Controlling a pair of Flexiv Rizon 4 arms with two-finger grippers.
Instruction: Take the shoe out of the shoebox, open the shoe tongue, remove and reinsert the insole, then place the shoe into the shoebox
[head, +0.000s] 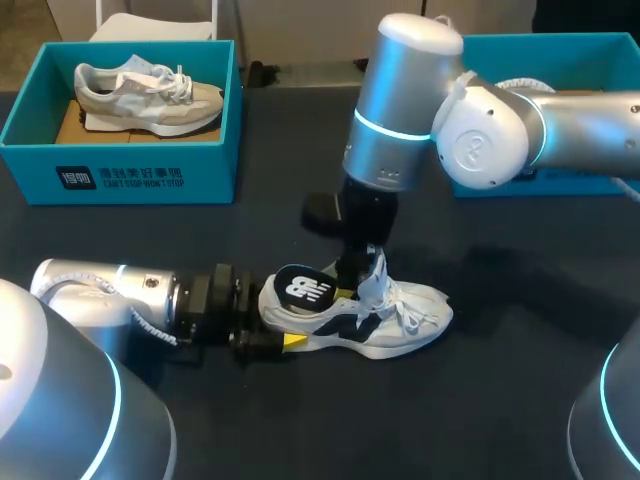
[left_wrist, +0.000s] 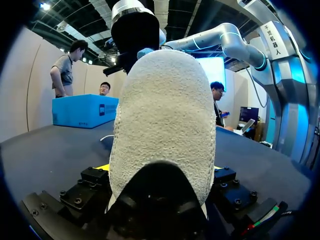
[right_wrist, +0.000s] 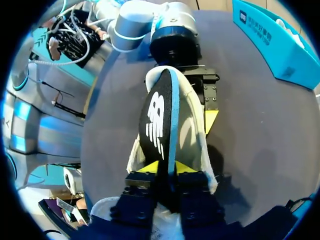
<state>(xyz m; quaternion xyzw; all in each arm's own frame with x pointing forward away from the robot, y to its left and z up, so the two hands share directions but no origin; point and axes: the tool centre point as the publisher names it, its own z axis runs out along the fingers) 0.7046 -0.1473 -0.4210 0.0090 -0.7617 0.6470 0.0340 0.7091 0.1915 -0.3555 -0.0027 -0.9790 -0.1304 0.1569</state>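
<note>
Shoe (head: 390, 320) sits mid-tabletop (head: 520, 400), well away from the blue shoebox (head: 560, 45). The left jaws clamp its heel from both sides. The right jaws, coming from above, pinch the black insole (head: 300, 287), which sits half out of the shoe. The danger is a crooked pull: the insole could buckle, slip from that thin pinch, or drag the heel loose. The insole's front end is hidden inside, the tongue is hard to make out behind the right arm, and the heel nearly covers the left fingertips.
</note>
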